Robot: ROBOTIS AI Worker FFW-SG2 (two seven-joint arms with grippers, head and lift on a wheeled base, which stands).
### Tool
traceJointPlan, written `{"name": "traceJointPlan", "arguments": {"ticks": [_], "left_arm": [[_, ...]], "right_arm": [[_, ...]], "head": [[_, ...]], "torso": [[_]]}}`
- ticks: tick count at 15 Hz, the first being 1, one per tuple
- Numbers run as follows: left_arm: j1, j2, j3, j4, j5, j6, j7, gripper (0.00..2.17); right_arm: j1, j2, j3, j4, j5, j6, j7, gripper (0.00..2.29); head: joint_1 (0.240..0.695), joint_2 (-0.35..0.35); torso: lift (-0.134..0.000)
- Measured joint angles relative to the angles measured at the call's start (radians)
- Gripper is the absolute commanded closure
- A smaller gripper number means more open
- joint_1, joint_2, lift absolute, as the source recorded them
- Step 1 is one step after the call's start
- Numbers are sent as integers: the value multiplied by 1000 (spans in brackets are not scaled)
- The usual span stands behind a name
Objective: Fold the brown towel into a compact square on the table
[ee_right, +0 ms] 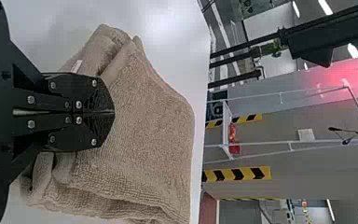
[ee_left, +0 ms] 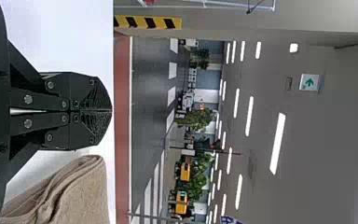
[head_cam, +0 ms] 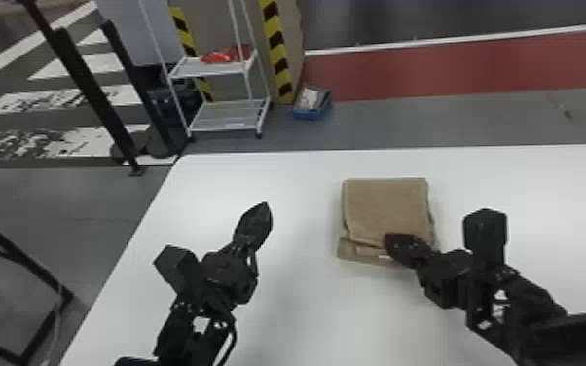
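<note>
The brown towel (head_cam: 387,207) lies folded into a roughly square stack on the white table, its near edge showing uneven layers. My right gripper (head_cam: 392,243) is over the towel's near right part; in the right wrist view the right gripper (ee_right: 113,112) is shut, with the towel (ee_right: 149,126) beyond and around its tips. Whether it touches the cloth, I cannot tell. Left of the towel, my left gripper (head_cam: 264,209) is above bare table. The left wrist view shows the left gripper (ee_left: 111,111) shut, with the towel's folded edge (ee_left: 79,186) off to one side.
The white table (head_cam: 302,175) extends past the towel on all sides, its left edge running beside my left arm. Beyond it on the floor stand a white wire shelf (head_cam: 224,117) and a blue box (head_cam: 311,104). Black metal frames (head_cam: 92,92) stand at the left.
</note>
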Motion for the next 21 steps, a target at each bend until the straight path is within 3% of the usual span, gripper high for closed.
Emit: {"name": "traceJointPlan", "arguments": {"ticks": [8, 10, 11, 12, 13, 14, 15, 16, 19, 21], "left_arm": [[2, 0, -6, -6, 1, 0, -2, 2115], [10, 0, -7, -19, 1, -1, -1, 2115], [17, 0, -7, -33, 2, -2, 1, 2111], [24, 1, -6, -48, 2, -3, 4, 1926], [32, 2, -6, -67, 1, -3, 9, 1700], [43, 2, -7, -92, -2, -3, 14, 1170], [51, 2, -9, -109, -6, -4, 17, 410], [59, 2, -12, -126, -11, -7, 19, -2], [79, 0, -14, -152, -24, -34, 55, 29], [105, -1, -14, -175, -64, -81, 110, 29]], "right_arm": [[92, -16, -29, -138, -12, 42, 4, 2229], [105, -19, -40, -187, -31, 57, 4, 1895], [115, -23, -51, -222, -47, 60, 4, 1521], [124, -25, -63, -252, -58, 60, 3, 778], [131, -27, -77, -280, -64, 60, 3, 188], [135, -29, -98, -306, -70, 63, 1, -2], [137, -31, -114, -325, -71, 71, -3, -2], [143, -33, -133, -350, -68, 81, -18, -2], [195, -35, -195, -424, -35, 66, -135, 16], [254, -35, -243, -458, -36, -31, -152, 33]], "head": [[695, 255], [695, 249], [695, 246], [695, 241], [695, 234], [695, 216], [695, 203], [695, 189], [695, 139], [695, 98]], "torso": [[-123], [-123], [-123], [-123], [-123], [-123], [-123], [-123], [-123], [-123]]}}
